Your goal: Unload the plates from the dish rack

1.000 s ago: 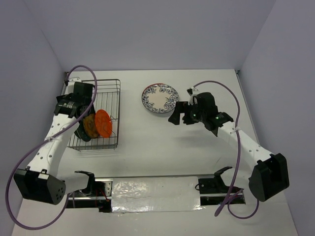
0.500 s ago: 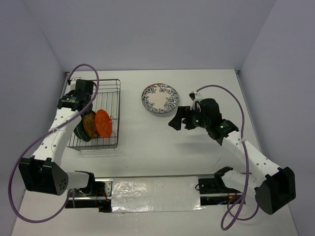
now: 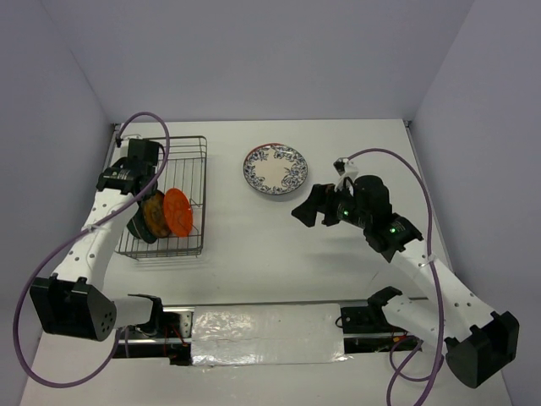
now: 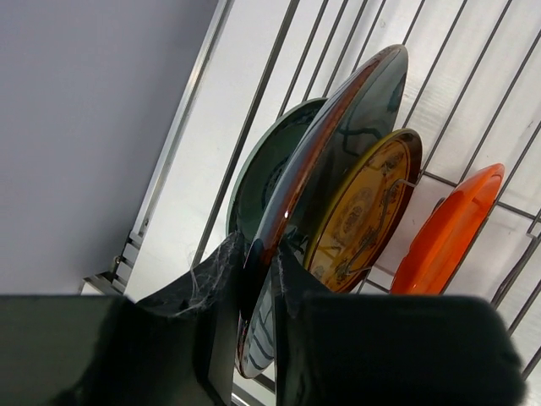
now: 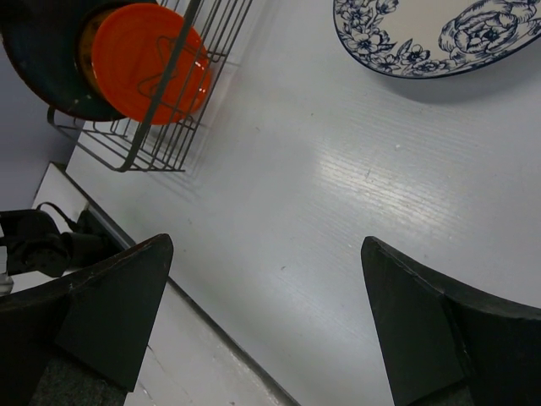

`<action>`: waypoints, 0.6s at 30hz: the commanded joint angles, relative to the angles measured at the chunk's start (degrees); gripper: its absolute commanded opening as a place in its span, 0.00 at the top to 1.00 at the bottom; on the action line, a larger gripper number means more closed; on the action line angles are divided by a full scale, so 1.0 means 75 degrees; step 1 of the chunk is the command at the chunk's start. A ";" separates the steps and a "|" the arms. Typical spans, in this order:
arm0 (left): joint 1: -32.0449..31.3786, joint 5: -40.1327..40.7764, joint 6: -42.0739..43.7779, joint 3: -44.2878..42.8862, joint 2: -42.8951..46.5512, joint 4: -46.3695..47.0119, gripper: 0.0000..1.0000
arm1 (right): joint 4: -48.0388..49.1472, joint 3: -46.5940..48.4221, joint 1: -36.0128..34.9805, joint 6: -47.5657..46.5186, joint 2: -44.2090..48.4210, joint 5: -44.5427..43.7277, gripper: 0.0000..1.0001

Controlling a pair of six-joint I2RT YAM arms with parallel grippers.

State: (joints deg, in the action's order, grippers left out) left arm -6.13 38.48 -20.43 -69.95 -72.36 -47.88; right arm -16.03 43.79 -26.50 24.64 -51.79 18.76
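Note:
The dish rack (image 3: 188,161) stands at the left of the table, and its wires (image 4: 253,114) run under the plates. My left gripper (image 4: 260,249) is shut on the rim of the upright red-edged plate (image 4: 338,144). A dark teal plate (image 4: 262,182) leans behind it, and a yellow-brown patterned plate (image 4: 363,211) and a small orange plate (image 4: 448,233) stand in front. From above, the left gripper (image 3: 138,179) sits over the rack beside the orange plate (image 3: 177,211). A white-and-blue plate (image 3: 275,168) lies flat on the table. My right gripper (image 3: 314,207) hangs open and empty over the bare table (image 5: 338,211).
The rack's near corner (image 5: 161,127) and the orange plate (image 5: 148,59) show at the upper left of the right wrist view, with the white-and-blue plate (image 5: 439,34) at its upper right. Grey walls close the table on three sides.
My left gripper has reached further into the rack and closed from open onto the red-edged plate's rim. My right arm has drawn back toward the near right, away from the white-and-blue plate.

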 commanded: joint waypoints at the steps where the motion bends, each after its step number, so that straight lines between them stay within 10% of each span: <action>1: -0.0038 0.0095 -0.0159 -0.0024 0.0214 0.0161 0.78 | 0.0075 -0.0014 -0.0064 0.0089 0.0295 -0.0099 0.00; 6: -0.0155 0.0330 -0.0066 -0.0399 0.0086 0.0032 1.00 | 0.0098 -0.0120 -0.0088 0.0241 0.0507 -0.0111 0.00; 18: -0.0694 0.1853 -0.0055 -0.1980 -0.0794 -0.1291 1.00 | -0.0065 -0.0132 -0.0099 0.0265 0.0811 -0.0088 0.00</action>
State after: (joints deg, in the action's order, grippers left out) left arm -11.00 44.69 -19.86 -78.52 -79.68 -57.10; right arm -16.62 42.30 -26.65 26.37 -47.09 18.44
